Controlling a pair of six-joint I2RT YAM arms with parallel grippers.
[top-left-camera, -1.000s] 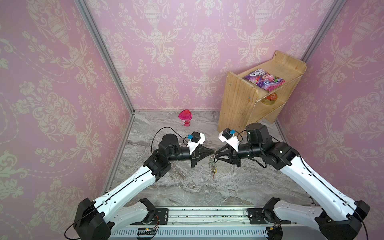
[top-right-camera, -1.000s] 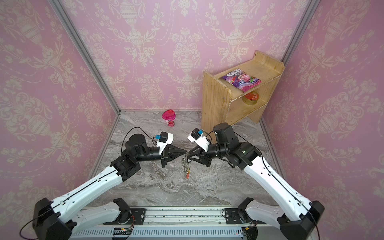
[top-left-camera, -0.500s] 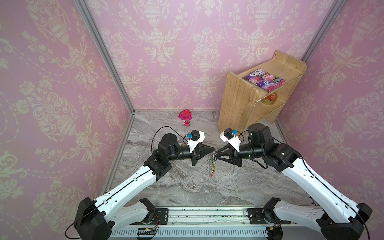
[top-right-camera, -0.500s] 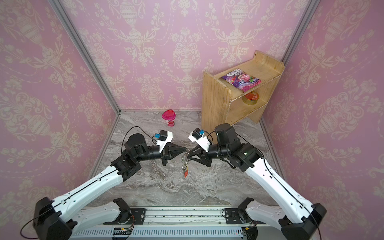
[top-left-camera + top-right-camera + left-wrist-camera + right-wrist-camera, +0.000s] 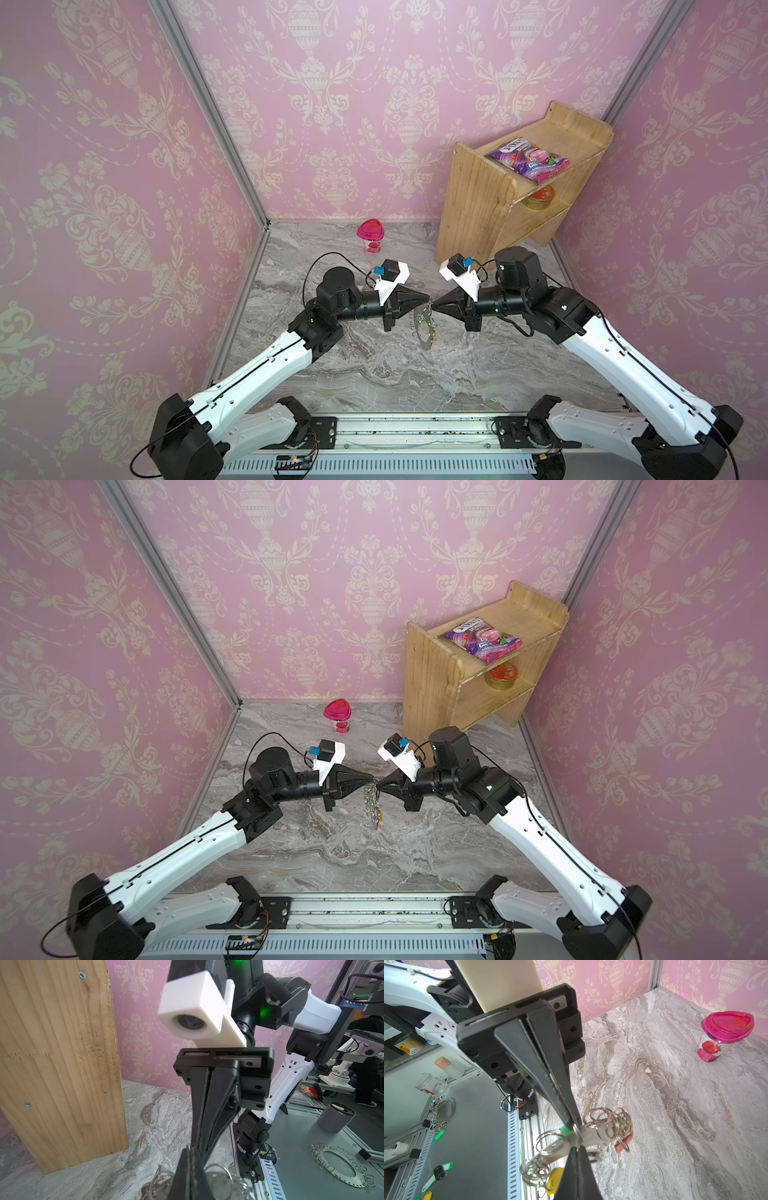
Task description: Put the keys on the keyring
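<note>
A: Top view, status?
B: Left gripper (image 5: 427,297) and right gripper (image 5: 433,307) are nose to nose above mid-table, each with its jaws pinched to a point. Keyring (image 5: 425,330) hangs just under the tips, its top edge at both.
A: Which one carries it?
B: Can't tell here. Detail on it is too small.
A: Rest of the cell?
B: Pink cup (image 5: 369,236) by the back wall, well apart. Wooden shelf (image 5: 478,208) back right, with a snack bag (image 5: 527,160) on top and a tin (image 5: 539,196) on the lower level.

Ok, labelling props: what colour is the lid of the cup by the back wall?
Pink; the lid shows best in the right wrist view.
</note>
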